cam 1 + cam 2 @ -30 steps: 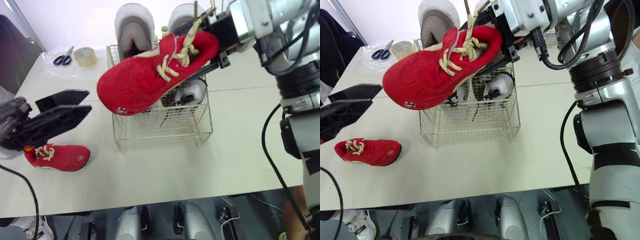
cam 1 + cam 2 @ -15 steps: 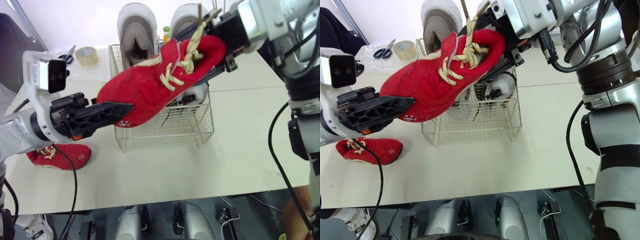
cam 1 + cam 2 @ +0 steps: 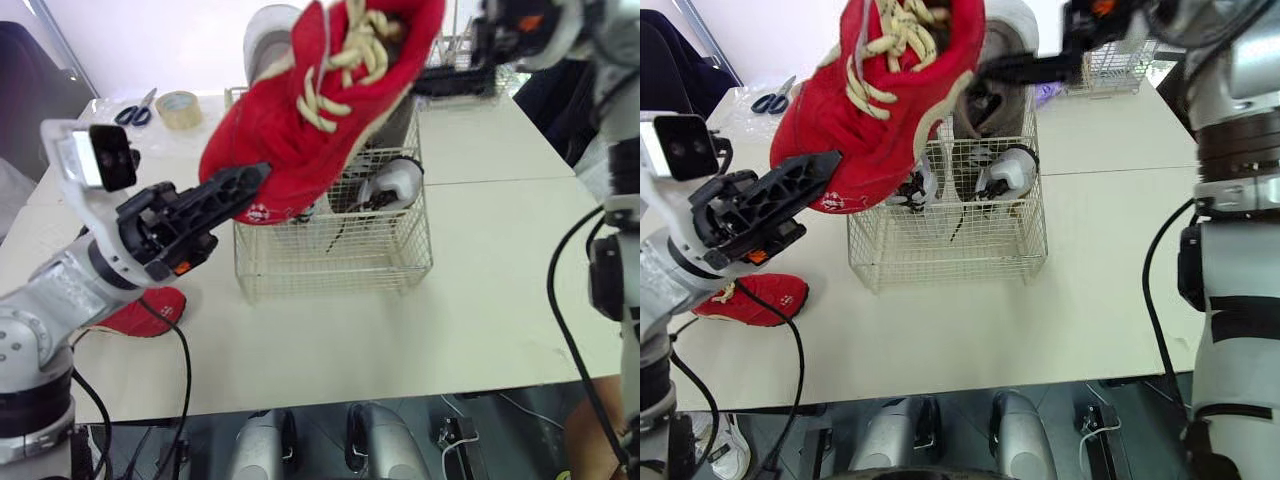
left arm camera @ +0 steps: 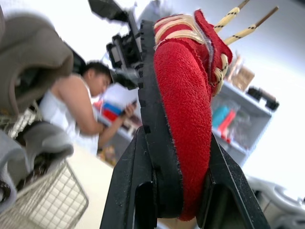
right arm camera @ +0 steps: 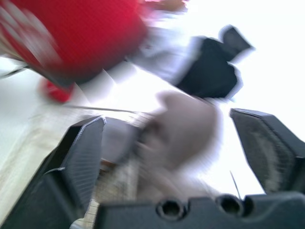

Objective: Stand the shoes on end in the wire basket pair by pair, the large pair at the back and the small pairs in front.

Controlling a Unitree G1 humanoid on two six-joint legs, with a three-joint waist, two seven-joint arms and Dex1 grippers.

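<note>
Plainly, the left gripper (image 4: 176, 139) clamps the red shoe (image 3: 312, 110) by its toe, white logo (image 3: 258, 212) unreadable; right gripper (image 5: 169, 120) spread wide.

It looked like a robotics lab or workroom, not a home: a plain white table (image 3: 480, 290) stood by a bare pale wall (image 3: 150, 40), with scissors (image 3: 133, 110) and a tape roll (image 3: 181, 108) left at its far corner. A person (image 4: 81, 102) was in the background near shelves (image 4: 243, 95) loaded with boxes and odd gear. A spare wire tray (image 3: 1120, 65) sat at the table's back.
</note>
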